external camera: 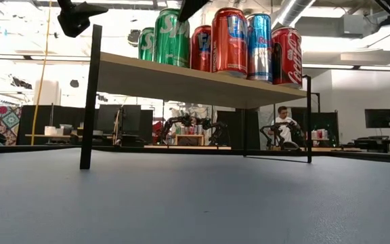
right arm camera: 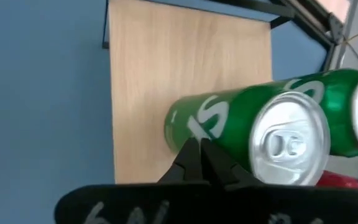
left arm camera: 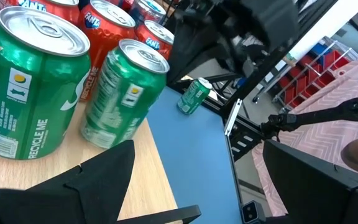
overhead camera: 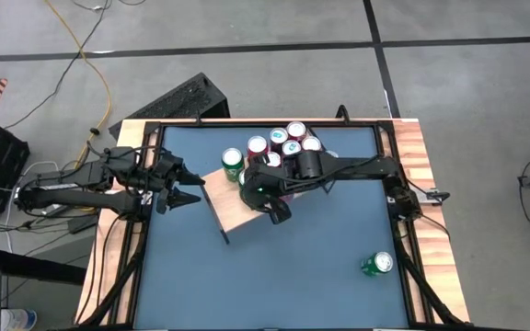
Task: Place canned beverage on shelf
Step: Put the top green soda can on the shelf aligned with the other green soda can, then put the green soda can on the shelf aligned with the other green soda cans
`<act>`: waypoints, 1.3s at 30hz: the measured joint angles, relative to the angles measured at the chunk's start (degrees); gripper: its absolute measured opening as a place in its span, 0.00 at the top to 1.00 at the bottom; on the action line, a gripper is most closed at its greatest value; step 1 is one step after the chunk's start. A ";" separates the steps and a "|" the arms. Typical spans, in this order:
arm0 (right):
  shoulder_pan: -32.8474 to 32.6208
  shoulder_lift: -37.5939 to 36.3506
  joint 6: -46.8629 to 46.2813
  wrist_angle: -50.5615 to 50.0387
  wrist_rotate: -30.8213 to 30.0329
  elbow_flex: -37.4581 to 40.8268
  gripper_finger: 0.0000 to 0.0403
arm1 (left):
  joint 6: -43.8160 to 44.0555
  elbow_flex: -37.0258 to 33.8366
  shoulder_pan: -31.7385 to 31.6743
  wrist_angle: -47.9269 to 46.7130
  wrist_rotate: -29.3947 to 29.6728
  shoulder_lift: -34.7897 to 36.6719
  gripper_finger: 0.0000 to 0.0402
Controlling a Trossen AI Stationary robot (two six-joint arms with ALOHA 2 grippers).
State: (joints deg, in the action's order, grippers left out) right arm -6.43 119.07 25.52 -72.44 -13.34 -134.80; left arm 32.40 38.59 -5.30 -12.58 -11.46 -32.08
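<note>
**Right arm empty over a stocked shelf**

I saw the right gripper [right arm camera: 199,163] with fingers pressed together on nothing, poised above the shelf [overhead camera: 247,210] beside a standing green can [right arm camera: 253,140]. The left gripper [overhead camera: 180,187] waited at the shelf's edge, fingers spread. One can [overhead camera: 376,265] lay on the worktop [overhead camera: 293,276]; I judged fetching it came next

The shelf [overhead camera: 237,207] at the centre of the high view is pale, light-grained wood on thin black legs, standing on a dark blue table [overhead camera: 320,248] edged in pale tan wood. On it stand green cans [left arm camera: 30,87] with white and yellow markings and silver tops, beside red cans [external camera: 230,41] with blue and white lettering. At lower right of the high view lies another green can [overhead camera: 376,265], and both grippers are black.
</note>
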 joint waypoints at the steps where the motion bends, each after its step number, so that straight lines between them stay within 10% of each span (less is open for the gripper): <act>1: 0.19 0.16 -0.02 -0.29 -0.02 0.09 1.00 | 0.00 0.00 0.00 0.02 0.02 0.00 0.15; 20: -2.81 -3.06 -0.03 -2.86 -4.87 0.09 1.00 | -0.17 0.00 0.00 0.00 0.13 0.00 0.15; 26: -9.47 -7.66 -13.55 -8.35 -1.53 0.05 0.99 | -1.27 0.00 0.00 0.00 0.11 0.00 0.15; 39: -24.08 -14.17 -57.78 -17.59 1.34 17.59 0.46 | -5.22 0.00 0.04 0.00 0.09 -0.15 0.15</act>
State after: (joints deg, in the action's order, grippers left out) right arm -30.51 104.89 -32.26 -90.03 -12.00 -117.21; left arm 27.18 38.59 -5.26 -12.58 -11.37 -32.23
